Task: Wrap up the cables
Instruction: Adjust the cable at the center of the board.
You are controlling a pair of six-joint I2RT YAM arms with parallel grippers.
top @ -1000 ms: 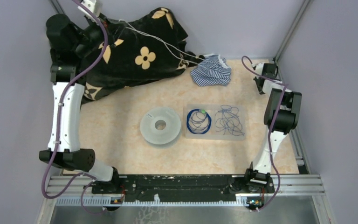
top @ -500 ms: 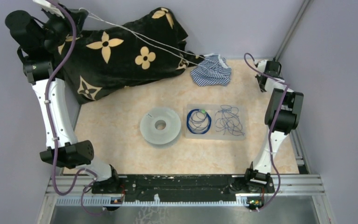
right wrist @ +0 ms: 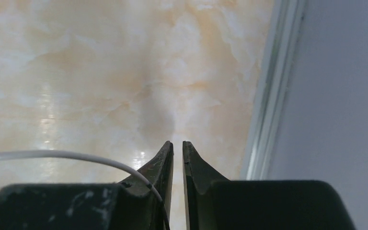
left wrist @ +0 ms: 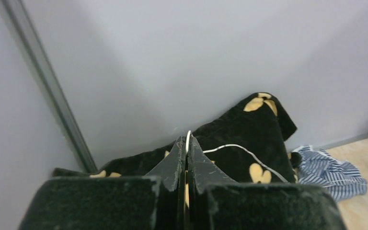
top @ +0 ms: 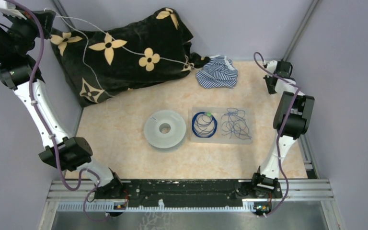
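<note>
Left arm [top: 38, 110] has swung farther left. Its wrist view shows the left gripper [left wrist: 187, 146] pinching the white cable [left wrist: 230, 145]. Right gripper [right wrist: 178, 146] is barely parted, with the arm's own lead passing in front of one finger; hold unclear.

The left pincer [left wrist: 187, 140] is clamped shut, right pincer [right wrist: 178, 143] narrowly parted.
</note>
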